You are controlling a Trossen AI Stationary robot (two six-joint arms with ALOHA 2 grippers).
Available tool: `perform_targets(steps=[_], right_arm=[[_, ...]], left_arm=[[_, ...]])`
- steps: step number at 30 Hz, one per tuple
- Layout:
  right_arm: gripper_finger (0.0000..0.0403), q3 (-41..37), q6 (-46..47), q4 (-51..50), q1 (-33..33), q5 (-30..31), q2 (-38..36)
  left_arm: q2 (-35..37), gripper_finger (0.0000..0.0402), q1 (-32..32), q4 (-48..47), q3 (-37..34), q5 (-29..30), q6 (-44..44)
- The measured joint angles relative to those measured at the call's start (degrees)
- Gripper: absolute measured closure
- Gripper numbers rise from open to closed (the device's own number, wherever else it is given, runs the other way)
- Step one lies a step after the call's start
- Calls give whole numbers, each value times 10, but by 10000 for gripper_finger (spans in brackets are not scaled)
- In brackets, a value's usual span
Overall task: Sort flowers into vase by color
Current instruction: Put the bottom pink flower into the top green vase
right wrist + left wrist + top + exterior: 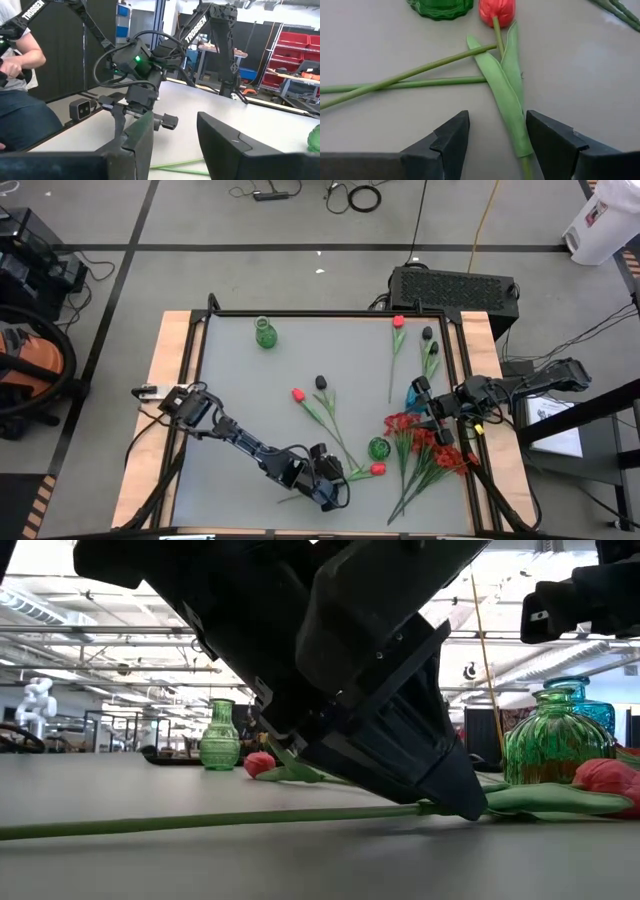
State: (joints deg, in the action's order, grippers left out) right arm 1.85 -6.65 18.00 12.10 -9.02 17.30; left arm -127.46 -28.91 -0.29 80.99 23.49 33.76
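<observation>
Fingers (451, 145) of the left gripper (497, 142) spread apart over a red tulip (496, 11) lying on the table (240, 395).
Its stem and leaf run between the open jaws, apparently not yet touched; a green vase (441, 7) stands just beside the bud. Right gripper (172, 137), fingers likewise apart, waits near the table's right edge by the bushy red bunch (435, 448).

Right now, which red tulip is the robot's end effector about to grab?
The red tulip lying beside the green vase at the near edge. The left end effector is open around its stem; the other two red tulips lie farther up the table.
</observation>
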Motion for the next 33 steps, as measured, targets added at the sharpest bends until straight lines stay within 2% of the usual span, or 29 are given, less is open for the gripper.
perform_targets(steps=[5,26,33], right_arm=[[259,0,0,0,0,0,0],[259,0,0,1,0,0,0],[259,0,0,1,0,0,0]], left_arm=[[0,211,-1,-1,0,0,0],[-1,379,-5,13,0,-38,-43],[-1,393,-5,13,0,-39,-72]])
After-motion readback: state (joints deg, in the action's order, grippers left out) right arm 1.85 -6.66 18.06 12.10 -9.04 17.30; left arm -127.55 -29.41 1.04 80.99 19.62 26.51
